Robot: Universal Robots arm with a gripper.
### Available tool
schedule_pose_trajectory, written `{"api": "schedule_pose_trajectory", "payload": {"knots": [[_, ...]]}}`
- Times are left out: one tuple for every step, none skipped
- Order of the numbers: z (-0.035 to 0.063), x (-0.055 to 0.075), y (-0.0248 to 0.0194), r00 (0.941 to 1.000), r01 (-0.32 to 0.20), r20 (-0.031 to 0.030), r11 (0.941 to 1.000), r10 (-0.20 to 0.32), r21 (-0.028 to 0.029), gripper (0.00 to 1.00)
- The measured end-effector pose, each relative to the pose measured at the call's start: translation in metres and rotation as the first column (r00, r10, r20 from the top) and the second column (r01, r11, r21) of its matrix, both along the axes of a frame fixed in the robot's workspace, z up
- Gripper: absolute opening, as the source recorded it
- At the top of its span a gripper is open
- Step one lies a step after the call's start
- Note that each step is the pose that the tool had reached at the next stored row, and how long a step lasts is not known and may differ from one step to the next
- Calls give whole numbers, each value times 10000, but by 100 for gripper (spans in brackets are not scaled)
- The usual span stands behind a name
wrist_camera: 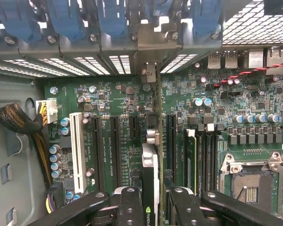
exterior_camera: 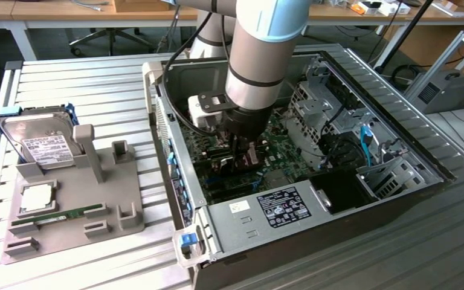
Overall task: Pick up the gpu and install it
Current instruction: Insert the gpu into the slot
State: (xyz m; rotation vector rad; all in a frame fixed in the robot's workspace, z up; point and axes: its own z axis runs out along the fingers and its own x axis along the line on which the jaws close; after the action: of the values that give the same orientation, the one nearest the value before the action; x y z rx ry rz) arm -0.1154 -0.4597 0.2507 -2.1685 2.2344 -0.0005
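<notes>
The gpu (wrist_camera: 150,162) stands on edge between my fingers, a thin dark card with a green-lettered label. Its silver end bracket (wrist_camera: 150,74) reaches up to the rear slot openings of the computer case (exterior_camera: 176,199). My gripper (wrist_camera: 155,209) is shut on the card, one black finger (wrist_camera: 131,207) on each side. The card lies in line with the black expansion slots of the green motherboard (wrist_camera: 108,101); whether it sits in a slot I cannot tell. In the exterior view my gripper (exterior_camera: 244,151) reaches down into the open case, with the gpu (exterior_camera: 251,156) low over the board.
A white slot (wrist_camera: 77,146), a braided cable bundle (wrist_camera: 16,120) and the processor socket (wrist_camera: 250,181) flank the card. Blue latches (wrist_camera: 111,19) line the case's rear. At the exterior view's left, a grey fixture (exterior_camera: 79,205) holds a hard drive (exterior_camera: 43,142) and a memory stick (exterior_camera: 58,215).
</notes>
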Motion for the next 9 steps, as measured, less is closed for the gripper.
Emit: {"api": "schedule_pose_trajectory", "payload": {"knots": [[0,0,0,10000,-1,0,10000,1,0,27],[0,0,0,10000,-1,0,10000,1,0,27],[-1,0,0,10000,-1,0,10000,1,0,27],[-1,0,-1,10000,0,-1,10000,0,-1,27],[-2,0,-1,10000,-1,-1,10000,1,-2,27],[-5,0,-1,10000,3,-1,10000,-3,-2,27],[-8,1,0,10000,10,-1,10000,-10,-2,27],[-9,0,0,10000,14,-1,10000,-14,-1,27],[-10,0,0,10000,15,-1,10000,-15,-1,27]]}}
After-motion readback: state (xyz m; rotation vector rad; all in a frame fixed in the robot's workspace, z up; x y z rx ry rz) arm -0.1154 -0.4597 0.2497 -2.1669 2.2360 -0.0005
